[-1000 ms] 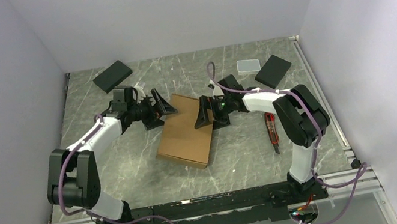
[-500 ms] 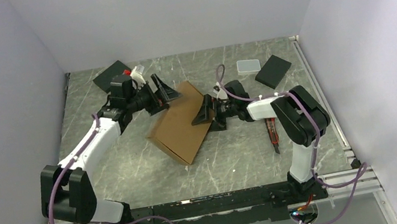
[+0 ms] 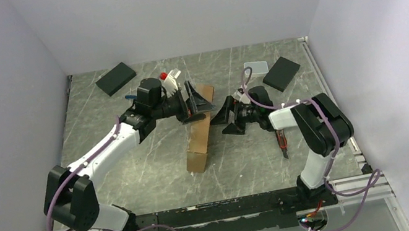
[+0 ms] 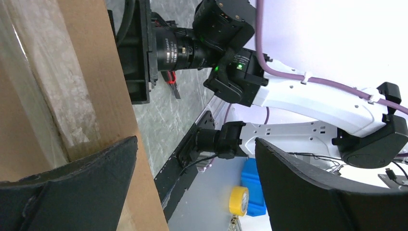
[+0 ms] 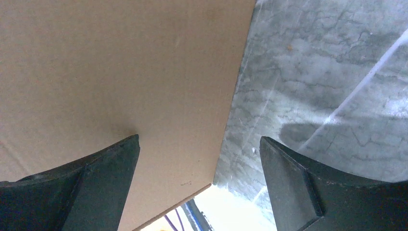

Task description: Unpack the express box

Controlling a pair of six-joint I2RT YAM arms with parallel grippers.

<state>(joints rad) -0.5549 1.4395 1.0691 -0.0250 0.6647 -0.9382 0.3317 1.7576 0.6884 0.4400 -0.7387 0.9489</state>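
Since a second ago the express box has gone from lying flat to standing on one long edge. The left arm has swung across toward the middle of the table, and the right gripper has drawn back a little to the right.

From the top camera we see the box nearly upright at mid-table. It runs from the near side up toward the far side, between the two arms. The left gripper sits at its far end with its fingers spread wide. In the left wrist view one finger lies against the cardboard, close to the box's edge, while the other stands well apart with only open space before it, so nothing is clamped.

The right gripper is just beside the box on its right. In the right wrist view its fingers are also wide apart, and we see the box's broad brown face beyond them beside bare marble. We cannot tell whether the left-hand finger touches that face.

Well apart from the box, one black block lies at the far left. A second black block lies at the far right, just beside a small white-grey case. A red-handled tool rests under the right arm.
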